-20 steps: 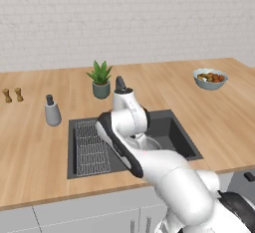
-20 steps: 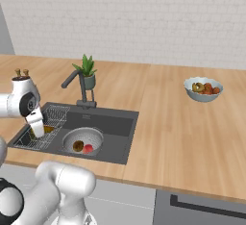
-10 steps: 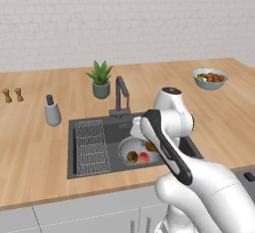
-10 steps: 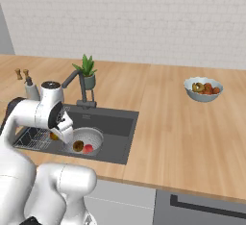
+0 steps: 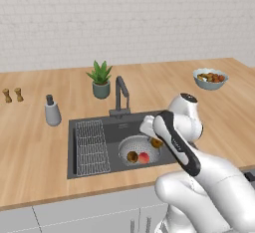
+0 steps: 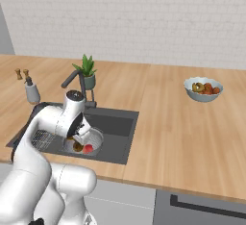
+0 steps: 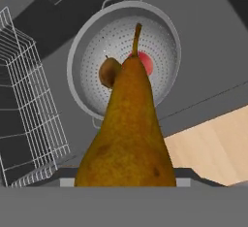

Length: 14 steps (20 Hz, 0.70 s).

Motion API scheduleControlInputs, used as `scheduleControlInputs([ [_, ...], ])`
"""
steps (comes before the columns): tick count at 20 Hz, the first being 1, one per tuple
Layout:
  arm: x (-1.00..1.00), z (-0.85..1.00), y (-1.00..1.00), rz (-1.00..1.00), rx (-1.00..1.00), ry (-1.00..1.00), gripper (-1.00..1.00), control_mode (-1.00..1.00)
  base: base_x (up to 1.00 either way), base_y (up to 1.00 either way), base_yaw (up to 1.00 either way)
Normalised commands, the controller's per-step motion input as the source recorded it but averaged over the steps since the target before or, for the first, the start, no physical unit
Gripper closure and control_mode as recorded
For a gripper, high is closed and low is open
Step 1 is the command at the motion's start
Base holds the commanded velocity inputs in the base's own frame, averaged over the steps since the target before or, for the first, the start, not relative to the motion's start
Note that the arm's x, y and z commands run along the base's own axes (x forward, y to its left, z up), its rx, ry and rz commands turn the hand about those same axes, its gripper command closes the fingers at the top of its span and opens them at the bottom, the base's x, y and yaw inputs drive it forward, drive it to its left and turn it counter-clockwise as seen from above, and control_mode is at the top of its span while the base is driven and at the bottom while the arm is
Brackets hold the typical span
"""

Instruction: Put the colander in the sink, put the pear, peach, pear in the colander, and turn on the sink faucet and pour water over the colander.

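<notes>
The colander [image 7: 77, 51] sits in the dark sink [image 7: 203, 51] with a small brown pear [image 7: 109, 72] and a red peach [image 7: 145, 62] inside it. A second, larger brown pear [image 7: 131, 134] hangs stem-down above the colander, and my gripper [image 5: 155, 138] is shut on it; the fruit hides the fingertips in the hand view. From the left base the colander [image 5: 139, 150] lies right of the wire rack [image 5: 92, 147], under the gripper. The sink faucet [image 5: 121, 95] stands behind the basin, and no water shows. In the right base view my gripper [image 6: 77, 135] hovers over the colander [image 6: 93, 140].
A potted plant [image 5: 101, 80] stands behind the faucet. A grey dispenser bottle [image 5: 51, 111] is left of the sink, with salt and pepper shakers [image 5: 13, 95] farther left. A pale-blue bowl of fruit [image 5: 210, 77] sits on the counter at the far right.
My arm has swung from above the wire rack on the sink's left side to the right, carrying the pear to a spot over the colander.
</notes>
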Motion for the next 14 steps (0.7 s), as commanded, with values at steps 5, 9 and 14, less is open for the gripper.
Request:
scheduleControlInputs([
  [5, 0.63, -0.19, -0.05, 0.0, 0.05, 0.02, 1.0, -1.0, 0.0, 0.0, 0.0],
  [9, 0.5, -0.42, 0.0, 0.01, 0.01, 0.06, 1.0, -1.0, 0.0, 0.0, 0.0],
  [14, 0.38, -0.42, 0.0, 0.01, 0.0, 0.04, 1.0, -1.0, 0.0, 0.0, 0.0],
])
